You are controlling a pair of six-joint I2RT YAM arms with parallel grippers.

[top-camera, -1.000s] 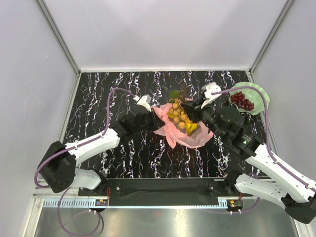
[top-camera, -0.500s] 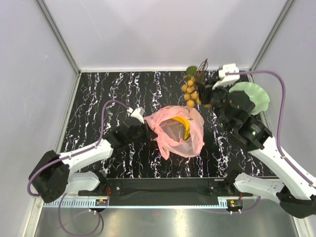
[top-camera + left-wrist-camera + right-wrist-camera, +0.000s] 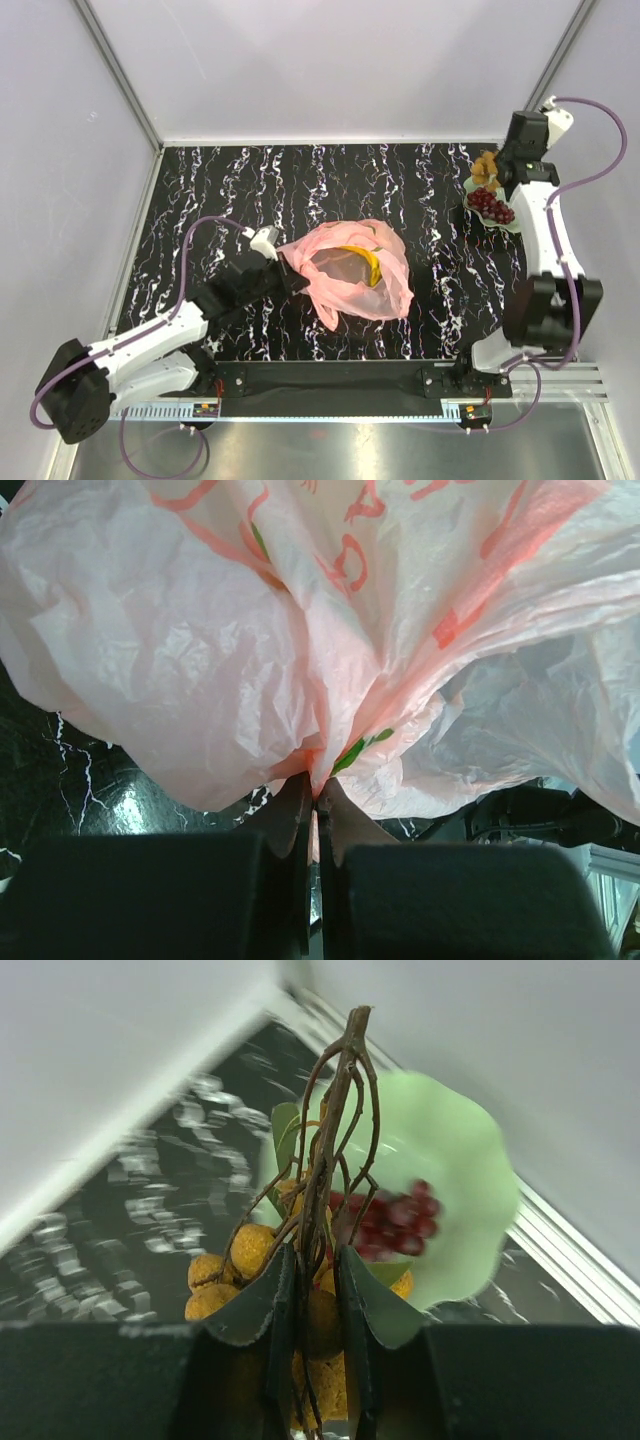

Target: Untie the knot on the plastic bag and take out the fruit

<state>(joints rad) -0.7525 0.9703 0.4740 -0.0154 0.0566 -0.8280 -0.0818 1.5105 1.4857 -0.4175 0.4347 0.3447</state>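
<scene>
The pink plastic bag (image 3: pixel 350 270) lies open mid-table with yellow bananas (image 3: pixel 368 262) inside. My left gripper (image 3: pixel 288 270) is shut on a pinch of the bag's left edge; the left wrist view shows the bag (image 3: pixel 300 630) bunched between my closed left gripper (image 3: pixel 317 798). My right gripper (image 3: pixel 497 170) is raised at the far right over the green plate (image 3: pixel 522 222), shut on the stems of the brown fruit cluster (image 3: pixel 485 168). In the right wrist view the right gripper (image 3: pixel 318 1270) clamps the cluster (image 3: pixel 250 1250) above the plate (image 3: pixel 450 1160), where the red grapes (image 3: pixel 395 1225) lie.
Grey walls with metal posts enclose the black marbled table (image 3: pixel 220 190). The right arm (image 3: pixel 545 230) stands tall along the right edge. The mounting rail (image 3: pixel 330 380) runs along the near edge.
My right gripper lifted the brown fruit cluster out of the bag and carried it right, over the green plate. My left gripper drew the bag's edge left and nearer; the bag shifted slightly.
</scene>
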